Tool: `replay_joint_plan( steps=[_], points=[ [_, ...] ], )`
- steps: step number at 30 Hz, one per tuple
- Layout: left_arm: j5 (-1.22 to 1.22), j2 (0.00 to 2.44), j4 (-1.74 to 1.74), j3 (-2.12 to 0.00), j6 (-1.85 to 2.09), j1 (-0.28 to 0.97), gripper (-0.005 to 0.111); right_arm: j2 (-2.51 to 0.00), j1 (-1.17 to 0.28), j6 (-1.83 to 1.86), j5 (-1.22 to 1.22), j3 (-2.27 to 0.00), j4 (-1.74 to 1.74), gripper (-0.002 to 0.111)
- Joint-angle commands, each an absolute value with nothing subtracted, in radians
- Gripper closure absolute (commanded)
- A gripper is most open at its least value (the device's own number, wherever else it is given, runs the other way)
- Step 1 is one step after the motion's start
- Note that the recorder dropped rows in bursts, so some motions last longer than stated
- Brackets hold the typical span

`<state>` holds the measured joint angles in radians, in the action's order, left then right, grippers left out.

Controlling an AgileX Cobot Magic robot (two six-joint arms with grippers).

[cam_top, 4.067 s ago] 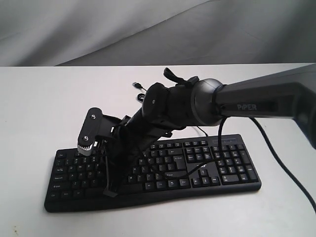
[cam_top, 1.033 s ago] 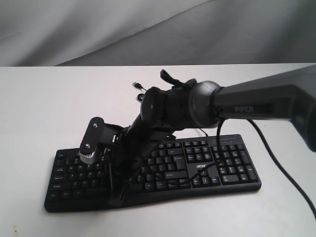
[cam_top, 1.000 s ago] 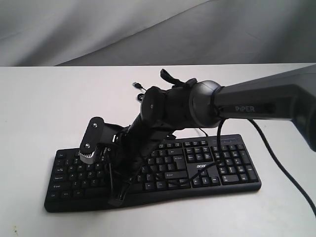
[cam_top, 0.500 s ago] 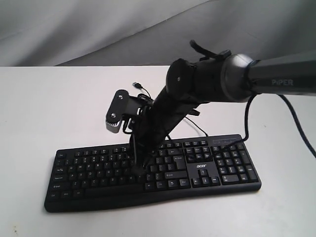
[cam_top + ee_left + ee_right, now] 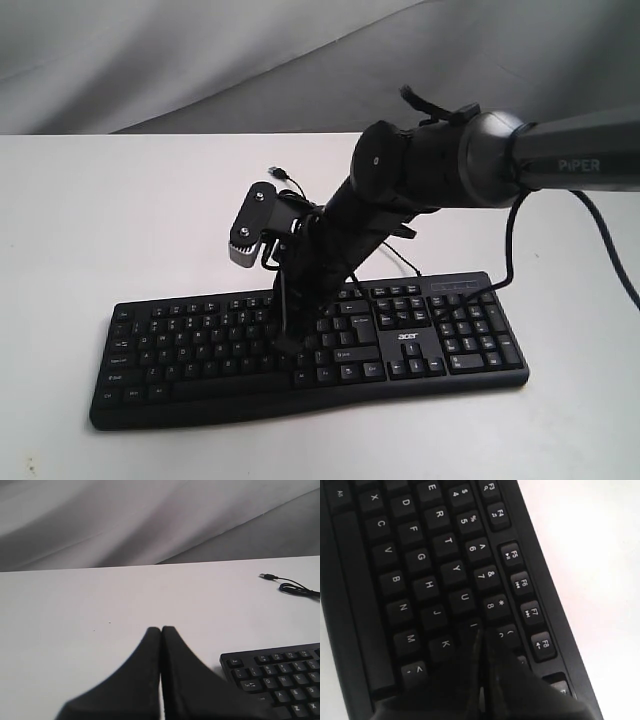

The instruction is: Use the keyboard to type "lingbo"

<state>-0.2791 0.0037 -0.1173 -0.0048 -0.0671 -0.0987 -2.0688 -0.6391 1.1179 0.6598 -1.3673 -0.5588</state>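
The wide black plastic keyboard [image 5: 180, 350] lies flat on the white counter [image 5: 100, 200], lower centre of the exterior view. Progress, as judged: sixth letter in hand, none remaining after it. The right gripper [image 5: 480, 631], jaws together and empty, points its tip at the "O" key; contact cannot be confirmed. The left gripper [image 5: 161, 629], jaws together, hangs empty above bare counter.

**Closed left gripper [image 5: 161, 630] seen over white table [image 5: 90, 605]**

The jaws are pressed together, with nothing held between them. A corner of the keyboard [image 5: 280, 680] is shown just beside the gripper. A thin black cable [image 5: 268, 576] is laid farther off.
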Motion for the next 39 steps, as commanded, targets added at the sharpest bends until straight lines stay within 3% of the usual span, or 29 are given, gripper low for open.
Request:
replay_joint_plan(
  steps=[1,39],
  points=[
    [-0.266,0.000,-0.117,0.000,-0.069,-0.100,0.106,-2.067,-0.641,1.139,0.655,-1.355,-0.569,0.108],
    [-0.266,0.000,-0.117,0.000,-0.069,-0.100,0.106,-2.100,-0.639,1.174,0.636,-1.340,-0.591,0.108]
  ],
)
